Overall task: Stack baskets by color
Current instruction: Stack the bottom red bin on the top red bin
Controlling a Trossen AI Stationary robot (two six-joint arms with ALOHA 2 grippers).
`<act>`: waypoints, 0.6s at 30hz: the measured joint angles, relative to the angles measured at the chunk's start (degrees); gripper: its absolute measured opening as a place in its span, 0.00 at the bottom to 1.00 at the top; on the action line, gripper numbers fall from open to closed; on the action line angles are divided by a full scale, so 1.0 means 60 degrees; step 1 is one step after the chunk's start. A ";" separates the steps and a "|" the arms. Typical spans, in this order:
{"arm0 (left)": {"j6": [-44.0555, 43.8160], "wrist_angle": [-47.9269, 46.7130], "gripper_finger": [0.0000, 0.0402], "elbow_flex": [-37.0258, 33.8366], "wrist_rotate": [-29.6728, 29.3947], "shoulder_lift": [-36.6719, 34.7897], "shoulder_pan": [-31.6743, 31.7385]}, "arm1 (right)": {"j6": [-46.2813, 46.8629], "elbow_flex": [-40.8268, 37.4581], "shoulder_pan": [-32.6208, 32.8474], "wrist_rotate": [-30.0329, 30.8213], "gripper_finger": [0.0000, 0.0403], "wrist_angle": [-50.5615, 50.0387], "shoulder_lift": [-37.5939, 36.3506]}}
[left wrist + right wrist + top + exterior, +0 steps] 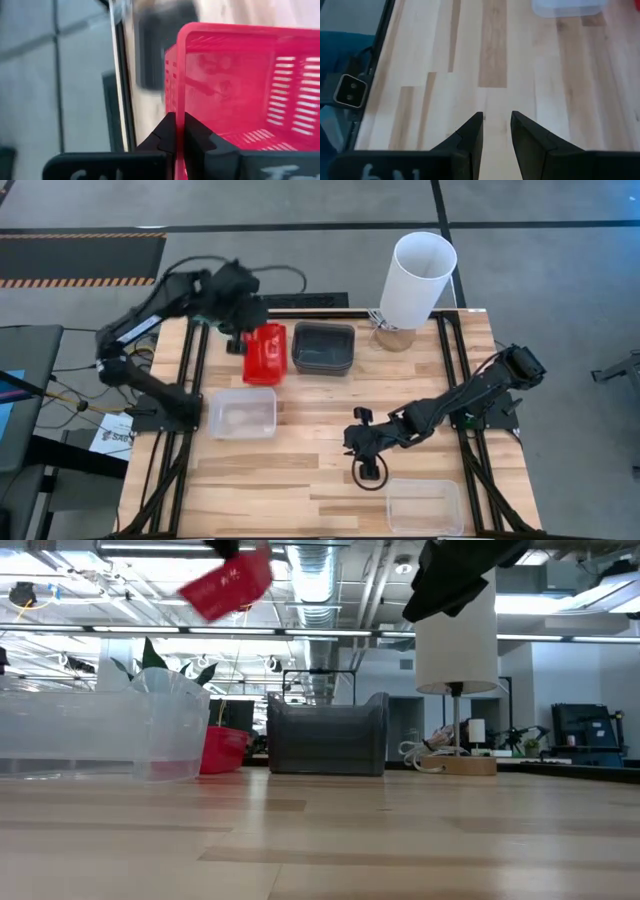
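Observation:
My left gripper (245,340) is at the table's far left, shut on a red mesh-sided basket (266,353) that it carries high in the air (226,584). Another red basket (226,749) rests on the table below it, beside a dark grey basket (323,347). One clear basket (242,412) sits at mid left, and a second clear basket (424,505) sits near the front right. My right gripper (368,465) hovers open over bare wood (497,120), with nothing between its fingers. My left gripper pinches one upright wall of the red basket at its rim (178,117), one finger inside the basket and one outside. The fingers (197,137) slant down from the table's left. The basket is lifted clear of everything and hangs tilted (226,584).
A tall white cylinder (415,280) stands on a wooden base at the back edge, to the right of the grey basket. Dark frame rails (455,380) run along both sides of the table. Bare wood lies in the middle, between the two clear baskets.

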 joint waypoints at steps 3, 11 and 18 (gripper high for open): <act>0.0600 -0.0387 0.00 -0.0108 0.0452 0.0533 0.1273 | -0.0281 0.0000 -0.0111 0.0007 0.30 -0.0032 -0.0001; 0.0741 -0.0961 0.00 -0.0475 0.0314 0.2346 0.2506 | -0.0953 0.0000 -0.0165 0.0036 0.30 -0.0213 -0.0004; 0.1102 -0.0707 0.00 -0.0606 0.0491 0.3024 0.2620 | -0.0992 -0.0004 -0.0165 0.0036 0.30 -0.0429 -0.0004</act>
